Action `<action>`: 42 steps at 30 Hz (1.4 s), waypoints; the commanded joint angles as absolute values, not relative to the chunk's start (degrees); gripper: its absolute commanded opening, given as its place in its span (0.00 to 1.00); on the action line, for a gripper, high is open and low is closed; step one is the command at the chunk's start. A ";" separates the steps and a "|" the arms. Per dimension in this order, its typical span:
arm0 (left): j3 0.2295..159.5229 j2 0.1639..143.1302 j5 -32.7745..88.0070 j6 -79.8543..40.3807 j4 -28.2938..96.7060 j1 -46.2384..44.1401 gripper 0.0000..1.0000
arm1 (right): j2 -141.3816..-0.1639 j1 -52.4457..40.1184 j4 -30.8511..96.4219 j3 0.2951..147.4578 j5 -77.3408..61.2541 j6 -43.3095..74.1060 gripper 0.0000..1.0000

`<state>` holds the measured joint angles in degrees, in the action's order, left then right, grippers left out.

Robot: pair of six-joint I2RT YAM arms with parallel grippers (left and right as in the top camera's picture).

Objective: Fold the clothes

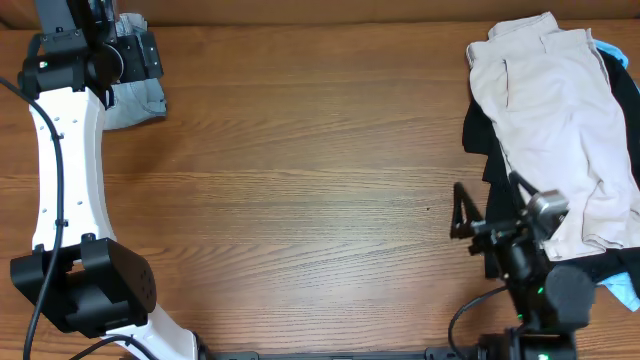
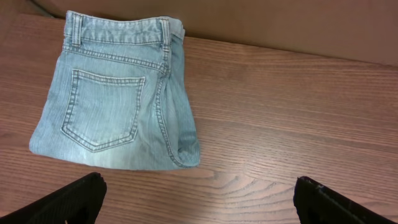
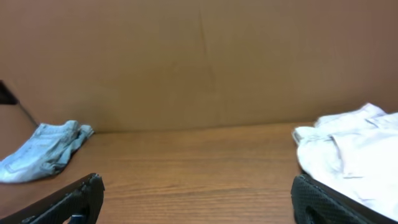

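Note:
The faded light-blue denim shorts (image 2: 115,99) lie folded at the table's far left corner, back pocket up; they show in the overhead view (image 1: 138,97) and far left in the right wrist view (image 3: 43,151). My left gripper (image 2: 199,199) is open and empty, hovering high above the shorts; in the overhead view (image 1: 135,52) it partly hides them. My right gripper (image 3: 196,196) is open and empty near the front right, next to the pile. A beige garment (image 1: 560,120) lies on top of a black garment (image 1: 478,135) and a bright blue one (image 1: 622,290) at the right.
Wooden table (image 1: 320,190) with a brown back wall (image 3: 199,62). The left arm's white link (image 1: 65,170) runs along the left edge. The beige garment's edge (image 3: 348,146) reaches beside my right finger.

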<state>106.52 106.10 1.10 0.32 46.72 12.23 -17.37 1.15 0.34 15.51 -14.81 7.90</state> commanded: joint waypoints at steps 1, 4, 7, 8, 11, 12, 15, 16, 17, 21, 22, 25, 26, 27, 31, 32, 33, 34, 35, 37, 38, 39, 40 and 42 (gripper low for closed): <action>106.67 106.74 1.50 -0.23 46.52 12.08 1.00 | -12.34 -0.23 -4.58 8.47 -12.27 8.78 1.00; 106.67 106.74 1.50 -0.23 46.52 12.08 1.00 | -8.60 -0.64 -7.44 3.53 -9.10 10.57 1.00; 106.67 106.74 1.48 -0.23 46.52 12.08 1.00 | -5.63 -0.64 -7.40 0.84 -8.38 11.14 1.00; 106.67 106.74 1.48 -0.23 46.52 12.08 1.00 | -4.62 -0.64 -6.13 0.43 -8.16 11.14 1.00; 106.67 106.74 1.50 -0.23 46.52 12.08 1.00 | -2.24 -0.69 -0.32 0.45 -8.58 11.14 1.00; 106.67 106.74 1.50 -0.23 46.52 12.08 1.00 | -1.52 -0.71 1.72 0.45 -8.60 11.11 1.00; 106.67 106.74 1.50 -0.23 46.52 12.08 1.00 | -0.12 -0.69 3.18 0.45 -8.58 11.11 1.00; 106.67 106.74 1.48 -0.23 46.52 12.08 1.00 | -0.12 -0.69 3.33 0.45 -8.60 11.11 1.00; 106.67 106.74 1.50 -0.23 46.52 12.08 1.00 | -0.12 -0.69 3.68 0.45 -8.60 11.11 1.00; 106.67 106.74 1.50 -0.23 46.52 12.08 1.00 | -0.16 -0.69 3.79 0.45 -8.58 11.11 1.00; 106.67 106.74 1.50 -0.23 46.52 12.08 1.00 | -0.16 -0.69 3.79 0.45 -8.58 11.11 1.00; 106.67 106.74 1.50 -0.23 46.52 12.08 1.00 | -0.16 -0.69 3.81 0.45 -8.58 11.11 1.00; 106.67 106.74 1.50 -0.23 46.52 12.08 1.00 | -0.16 -0.69 3.79 0.45 -8.58 11.11 1.00; 106.67 106.74 1.50 -0.23 46.52 12.08 1.00 | -0.16 -0.69 3.79 0.45 -8.58 11.11 1.00; 106.67 106.74 1.50 -0.23 46.52 12.08 1.00 | -0.16 -0.69 3.81 0.45 -8.58 11.11 1.00; 106.67 106.74 1.50 -0.23 46.52 12.08 1.00 | -0.16 -0.69 3.79 0.45 -8.58 11.11 1.00; 106.67 106.74 1.50 -0.23 46.52 12.08 1.00 | -0.16 -0.69 3.79 0.45 -8.58 11.11 1.00; 106.67 106.74 1.50 -0.23 46.52 12.08 1.00 | -0.16 -0.69 3.79 0.45 -8.58 11.11 1.00; 106.67 106.74 1.50 -0.23 46.52 12.08 1.00 | -0.16 -0.69 3.79 0.45 -8.58 11.11 1.00; 106.67 106.74 1.50 -0.23 46.52 12.08 1.00 | -0.16 -0.69 3.79 0.45 -8.58 11.11 1.00; 106.67 106.74 1.48 -0.23 46.52 12.08 1.00 | -0.16 -0.69 3.79 0.45 -8.58 11.11 1.00; 106.67 106.56 1.50 -0.23 46.54 12.08 1.00 | -0.16 -0.69 3.81 0.45 -8.58 11.11 1.00; 106.67 105.97 1.48 -0.23 46.61 12.08 1.00 | -0.16 -0.69 3.79 0.45 -8.58 11.11 1.00; 106.67 104.31 1.48 -0.23 46.70 12.08 1.00 | -0.16 -0.69 3.79 0.45 -8.58 11.11 1.00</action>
<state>106.52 106.08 1.10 0.32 46.74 12.23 -0.84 -0.43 3.95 1.06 -9.37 10.72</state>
